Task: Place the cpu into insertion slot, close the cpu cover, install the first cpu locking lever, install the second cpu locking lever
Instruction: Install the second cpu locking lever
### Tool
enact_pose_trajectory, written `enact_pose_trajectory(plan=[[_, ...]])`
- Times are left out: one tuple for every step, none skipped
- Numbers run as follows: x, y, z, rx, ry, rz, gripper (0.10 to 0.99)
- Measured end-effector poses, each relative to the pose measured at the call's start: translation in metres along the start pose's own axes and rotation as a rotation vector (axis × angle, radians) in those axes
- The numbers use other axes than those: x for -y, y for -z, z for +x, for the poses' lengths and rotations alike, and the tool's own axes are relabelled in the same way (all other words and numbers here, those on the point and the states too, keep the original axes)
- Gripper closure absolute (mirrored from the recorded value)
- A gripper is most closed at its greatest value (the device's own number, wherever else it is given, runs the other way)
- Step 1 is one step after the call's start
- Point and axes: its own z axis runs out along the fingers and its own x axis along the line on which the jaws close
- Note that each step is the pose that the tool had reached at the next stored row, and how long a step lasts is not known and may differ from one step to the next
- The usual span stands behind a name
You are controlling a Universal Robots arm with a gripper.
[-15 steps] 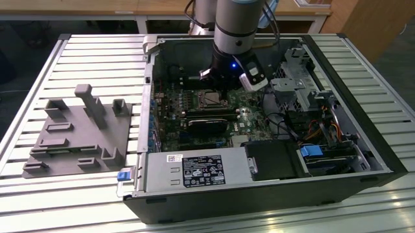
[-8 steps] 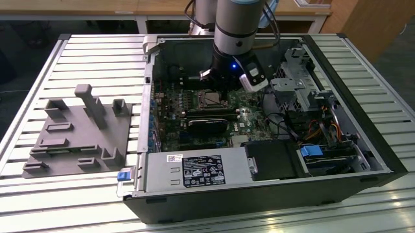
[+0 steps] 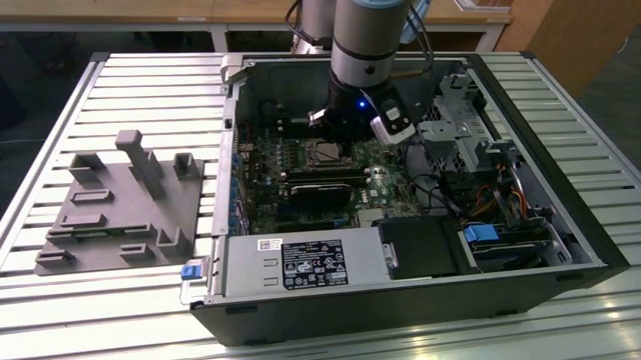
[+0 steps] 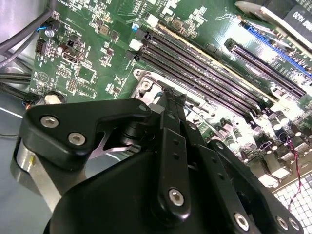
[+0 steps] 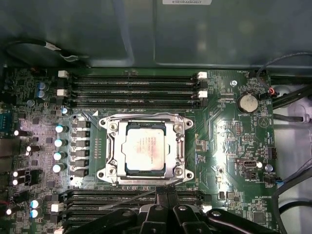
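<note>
With the cpu (image 5: 146,151) seated under the cpu cover (image 5: 113,146), the gripper (image 5: 166,194), fingers pinched together, hovers just beside the insertion slot (image 5: 145,179).

Grey fixture block (image 3: 120,206) on slatted table (image 3: 150,82); coin battery (image 5: 247,103).

Open computer case (image 3: 561,247) lies at centre-right of frame on slatted metal table (image 3: 150,90). Arm (image 3: 365,45) descends from top centre into case; gripper (image 3: 350,135) sits just above insertion slot (image 3: 326,154) on green motherboard (image 3: 300,202). Grey fixture block (image 3: 120,210) at left. Power supply (image 3: 300,266) at lower centre.
</note>
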Motion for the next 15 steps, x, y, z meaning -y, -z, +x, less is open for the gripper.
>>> enact_pose_trajectory(plan=[[0.0003, -0.0004, 0.0000, -0.0001, 0.000, 0.000, 0.965], [0.0005, -0.0009, 0.0001, -0.0001, 0.000, 0.000, 0.965], [0.0006, -0.0014, 0.0001, -0.0002, 0.000, 0.000, 0.965], [0.0007, -0.0017, 0.0002, -0.0002, 0.000, 0.000, 0.965], [0.0007, -0.0018, 0.0003, -0.0003, 0.000, 0.000, 0.965], [0.0008, -0.0018, 0.0007, -0.0003, 0.000, 0.001, 0.965], [0.0008, -0.0019, 0.0010, -0.0003, 0.000, 0.000, 0.965], [0.0008, -0.0020, 0.0015, -0.0002, 0.000, 0.000, 0.965], [0.0008, -0.0020, 0.0022, -0.0002, 0.000, 0.000, 0.965], [0.0008, -0.0020, 0.0030, -0.0001, 0.000, 0.000, 0.965], [0.0009, -0.0020, 0.0041, -0.0001, 0.000, 0.000, 0.965], [0.0010, -0.0019, 0.0052, -0.0002, 0.000, 0.000, 0.965], [0.0011, -0.0019, 0.0061, -0.0002, 0.000, 0.000, 0.965], [0.0011, -0.0019, 0.0070, -0.0002, 0.000, 0.000, 0.965], [0.0011, -0.0019, 0.0073, -0.0001, 0.000, 0.000, 0.965]])
